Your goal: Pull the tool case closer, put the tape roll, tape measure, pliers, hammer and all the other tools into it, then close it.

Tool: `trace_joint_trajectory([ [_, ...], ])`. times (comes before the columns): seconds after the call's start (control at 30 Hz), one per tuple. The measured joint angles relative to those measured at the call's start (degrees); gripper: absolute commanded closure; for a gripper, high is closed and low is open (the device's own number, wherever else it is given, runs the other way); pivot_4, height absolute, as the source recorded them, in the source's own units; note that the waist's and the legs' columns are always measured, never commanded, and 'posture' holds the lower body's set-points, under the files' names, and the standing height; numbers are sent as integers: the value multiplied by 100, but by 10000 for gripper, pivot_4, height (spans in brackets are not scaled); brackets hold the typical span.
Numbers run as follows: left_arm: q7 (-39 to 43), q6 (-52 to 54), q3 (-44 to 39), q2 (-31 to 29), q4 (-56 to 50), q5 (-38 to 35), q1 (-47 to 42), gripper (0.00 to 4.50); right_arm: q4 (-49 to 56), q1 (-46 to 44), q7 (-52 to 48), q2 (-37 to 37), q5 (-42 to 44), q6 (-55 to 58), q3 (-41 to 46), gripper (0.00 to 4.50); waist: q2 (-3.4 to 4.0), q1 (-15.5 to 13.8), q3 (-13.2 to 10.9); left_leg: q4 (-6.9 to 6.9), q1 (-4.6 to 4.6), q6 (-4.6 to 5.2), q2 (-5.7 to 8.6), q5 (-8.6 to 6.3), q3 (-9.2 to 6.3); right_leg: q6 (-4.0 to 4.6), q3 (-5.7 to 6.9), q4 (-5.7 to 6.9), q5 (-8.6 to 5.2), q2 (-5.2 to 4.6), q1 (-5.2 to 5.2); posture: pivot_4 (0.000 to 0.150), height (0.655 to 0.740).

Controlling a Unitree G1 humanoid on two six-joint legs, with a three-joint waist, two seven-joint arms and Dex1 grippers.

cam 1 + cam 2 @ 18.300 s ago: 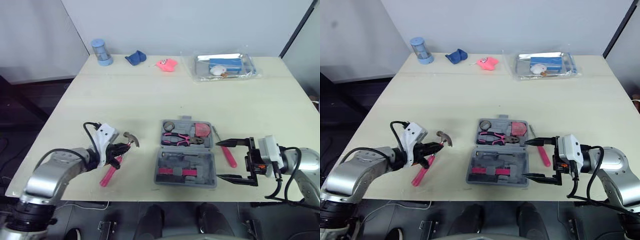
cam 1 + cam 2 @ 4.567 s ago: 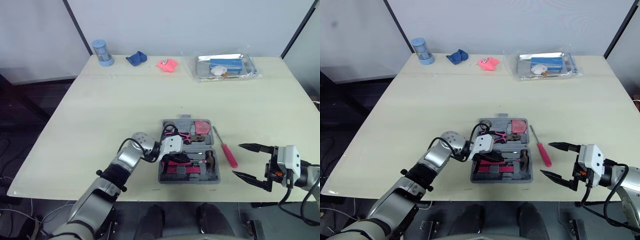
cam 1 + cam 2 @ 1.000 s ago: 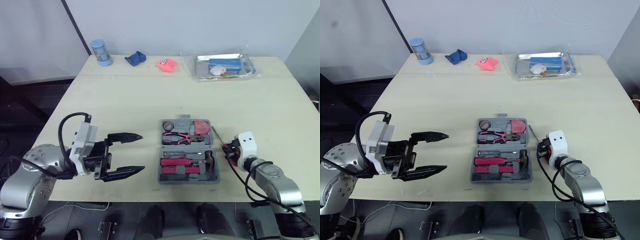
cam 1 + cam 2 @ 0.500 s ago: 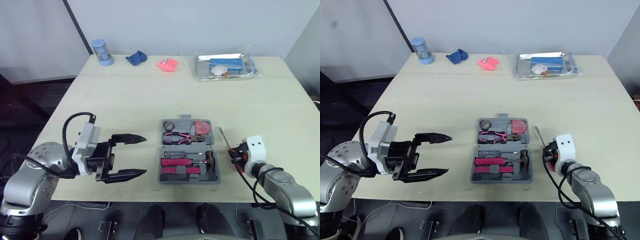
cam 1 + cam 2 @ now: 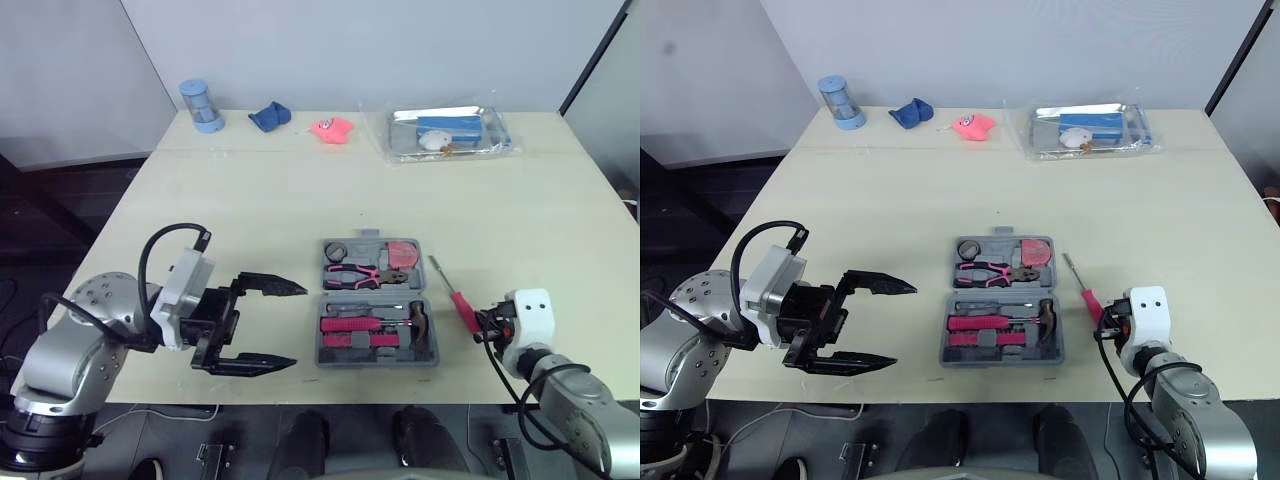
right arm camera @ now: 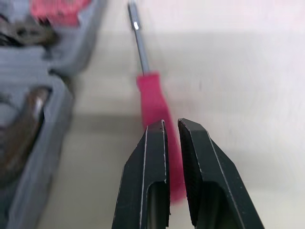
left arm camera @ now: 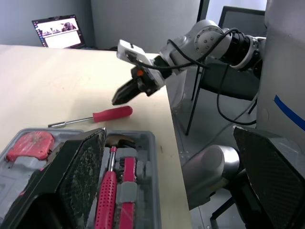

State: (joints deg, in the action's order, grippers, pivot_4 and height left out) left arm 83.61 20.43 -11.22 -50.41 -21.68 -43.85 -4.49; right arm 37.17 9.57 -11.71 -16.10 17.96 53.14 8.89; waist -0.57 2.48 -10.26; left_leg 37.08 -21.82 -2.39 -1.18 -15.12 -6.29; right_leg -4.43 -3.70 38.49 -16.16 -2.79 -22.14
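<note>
The grey tool case [image 5: 376,354] lies open near the table's front edge. In it are the tape roll [image 5: 338,250], the pink tape measure [image 5: 404,256], the pink-handled pliers [image 5: 362,274] and the hammer [image 5: 368,325]. A red-handled screwdriver [image 5: 458,302] lies on the table just right of the case. My right gripper [image 6: 171,125] is shut with nothing in it, its tips just over the handle's near end [image 6: 155,102]. My left gripper [image 5: 298,326] hovers wide open to the left of the case, holding nothing.
Along the far edge stand a blue cup [image 5: 194,103], a blue cloth [image 5: 268,117], a pink object [image 5: 333,128] and a clear plastic tray [image 5: 445,132]. The table's front edge runs close in front of the case. A laptop [image 7: 59,26] sits beyond the table.
My right arm has drawn back toward the front right, its fingers nearly shut. The screwdriver stays on the table. My left gripper has drifted right, nearer the case.
</note>
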Motion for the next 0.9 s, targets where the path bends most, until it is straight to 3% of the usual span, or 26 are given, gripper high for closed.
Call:
trace_joint_trajectory([
  [0.1, -5, -3, -2, 0, 34, 24, 2, 0, -26, -200, -171, -190, 1, -148, -119, 28500, 0, -1, 0, 1, 1, 0, 0, 0, 2, -1, -1, 0, 0, -1, 0, 1500, 7400],
  [0.2, -19, -3, -2, 2, 33, 35, 3, 0, -230, -428, -231, -243, -1, -222, -189, 16369, 0, 7, 0, 1, 2, 0, 0, 0, 2, 0, -1, 0, 0, 0, 0, 1500, 7400],
  [0.7, -119, -8, -80, 2, 11, 38, 51, 0, -1903, -1325, -458, -400, -213, -403, -669, 16369, 0, 1, 0, 0, -2, 0, 0, 0, 4, 0, -2, 0, 1, 0, -4, 1500, 7400],
  [0.77, -128, -8, -84, 2, 10, 39, 59, 0, -1971, -1352, -459, -394, -230, -417, -697, 21286, 0, 1, 0, 0, -2, 0, 0, 0, 5, 0, -2, 0, 1, 0, -4, 1500, 7400],
  [0.9, -136, -8, -87, 3, 3, 39, 69, 0, -1977, -1369, -412, -391, -272, -390, -700, 39185, 0, 4, 0, 0, -2, 0, 0, 0, 3, 0, -2, 1, 1, 1, -6, 1500, 7400],
])
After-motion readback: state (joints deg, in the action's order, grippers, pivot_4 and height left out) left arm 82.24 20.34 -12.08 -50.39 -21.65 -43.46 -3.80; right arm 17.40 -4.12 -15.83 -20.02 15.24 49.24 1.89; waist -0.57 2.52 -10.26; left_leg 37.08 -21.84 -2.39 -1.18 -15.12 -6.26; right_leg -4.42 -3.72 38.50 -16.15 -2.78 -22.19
